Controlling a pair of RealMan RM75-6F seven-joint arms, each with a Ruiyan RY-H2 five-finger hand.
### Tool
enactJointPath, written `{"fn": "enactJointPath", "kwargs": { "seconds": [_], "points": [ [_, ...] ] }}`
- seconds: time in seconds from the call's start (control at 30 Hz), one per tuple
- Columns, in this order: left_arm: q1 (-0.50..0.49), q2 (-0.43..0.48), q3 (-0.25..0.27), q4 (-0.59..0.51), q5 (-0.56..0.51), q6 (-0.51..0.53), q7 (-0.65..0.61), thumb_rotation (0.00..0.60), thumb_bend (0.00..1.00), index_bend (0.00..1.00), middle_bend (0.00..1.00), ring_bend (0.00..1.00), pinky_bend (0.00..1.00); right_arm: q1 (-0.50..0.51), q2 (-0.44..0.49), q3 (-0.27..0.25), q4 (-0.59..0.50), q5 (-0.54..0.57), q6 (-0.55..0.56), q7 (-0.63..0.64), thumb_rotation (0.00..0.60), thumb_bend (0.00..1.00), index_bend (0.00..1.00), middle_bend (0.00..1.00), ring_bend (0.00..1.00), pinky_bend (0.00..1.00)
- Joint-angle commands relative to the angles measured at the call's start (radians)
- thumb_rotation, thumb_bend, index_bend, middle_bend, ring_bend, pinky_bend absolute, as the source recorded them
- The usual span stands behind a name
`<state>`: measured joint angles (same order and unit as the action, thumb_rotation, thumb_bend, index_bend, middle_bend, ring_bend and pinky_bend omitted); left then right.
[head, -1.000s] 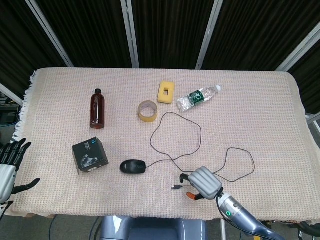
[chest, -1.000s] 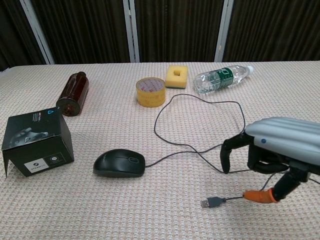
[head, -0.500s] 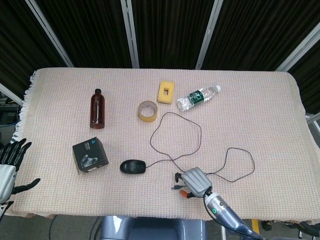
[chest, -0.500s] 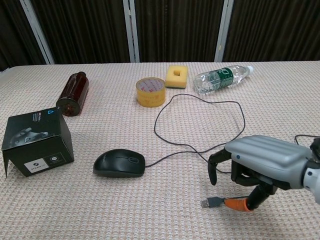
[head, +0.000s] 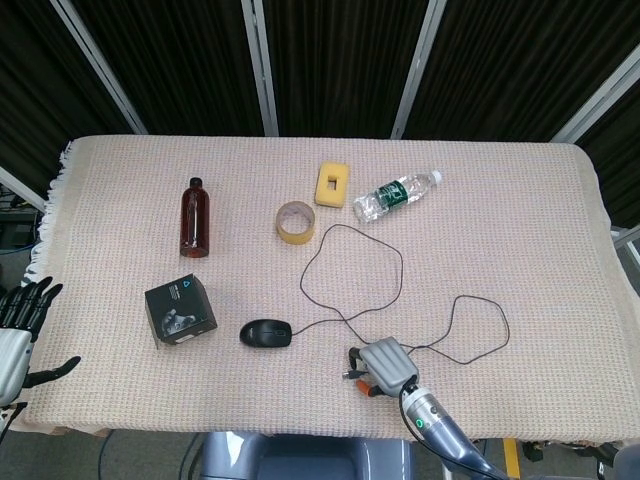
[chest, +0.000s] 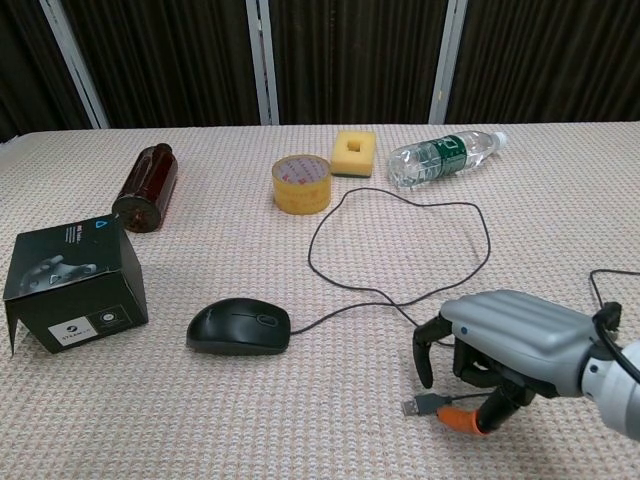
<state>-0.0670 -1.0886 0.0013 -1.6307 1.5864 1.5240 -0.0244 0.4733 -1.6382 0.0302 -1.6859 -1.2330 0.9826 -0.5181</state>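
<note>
The right hand (chest: 505, 355) is creeping closer to the plug (chest: 423, 404) at the loose end of the mouse (chest: 238, 326) cable (head: 352, 270). A second ago it was hanging further out at 3 o'clock from the plug, and now it is sitting right over the cable's end. Its fingers are curled down like a claw, and the orange fingertip (chest: 460, 419) is touching the cable just behind the plug. I cannot tell if it is really pinching the cable yet, since the plug is lying flat on the worktop (head: 520, 210). It looks like the hand is getting ready to grab it.

The plug itself is staying in the same spot, at about 4 o'clock from the mouse, near the front edge. The mouse is not moving either.

The left hand (head: 18, 330) is waiting at the far 9 o'clock side, off the worktop's edge, with its fingers spread and nothing in it. It is staying just where it was.

The box (head: 180, 311), brown bottle (head: 194, 217), tape (head: 295, 221), sponge (head: 332, 185) and water bottle (head: 396, 194) are lying untouched.
</note>
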Motion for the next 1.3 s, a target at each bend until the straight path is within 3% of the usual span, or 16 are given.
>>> {"fn": "enactJointPath", "kwargs": {
  "seconds": [0.03,0.5,0.77,1.3],
  "points": [
    [0.0,0.0,0.0,0.0,0.0,0.0,-0.001,0.6,0.04,0.06,0.0,0.0,0.0,-0.001,-0.013,0.003,0.013,0.014,0.01,0.0,0.6,0.28,0.5,1.0,1.0,0.89],
    [-0.002,0.002,-0.002,-0.003,-0.009,-0.006,-0.008,0.6,0.04,0.06,0.0,0.0,0.0,-0.007,-0.067,-0.019,0.053,0.045,0.033,0.0,0.6,0.29,0.53,1.0,1.0,0.89],
    [-0.002,0.004,-0.002,-0.006,-0.015,-0.011,-0.014,0.6,0.04,0.07,0.0,0.0,0.0,-0.01,-0.081,-0.028,0.047,0.024,0.055,0.006,0.6,0.44,0.63,1.0,1.0,0.89],
    [-0.003,0.007,-0.003,-0.012,-0.025,-0.02,-0.017,0.6,0.04,0.07,0.0,0.0,0.0,-0.006,0.033,0.034,-0.087,-0.083,0.144,0.094,0.6,0.45,0.64,1.0,1.0,0.89]
  ]
}}
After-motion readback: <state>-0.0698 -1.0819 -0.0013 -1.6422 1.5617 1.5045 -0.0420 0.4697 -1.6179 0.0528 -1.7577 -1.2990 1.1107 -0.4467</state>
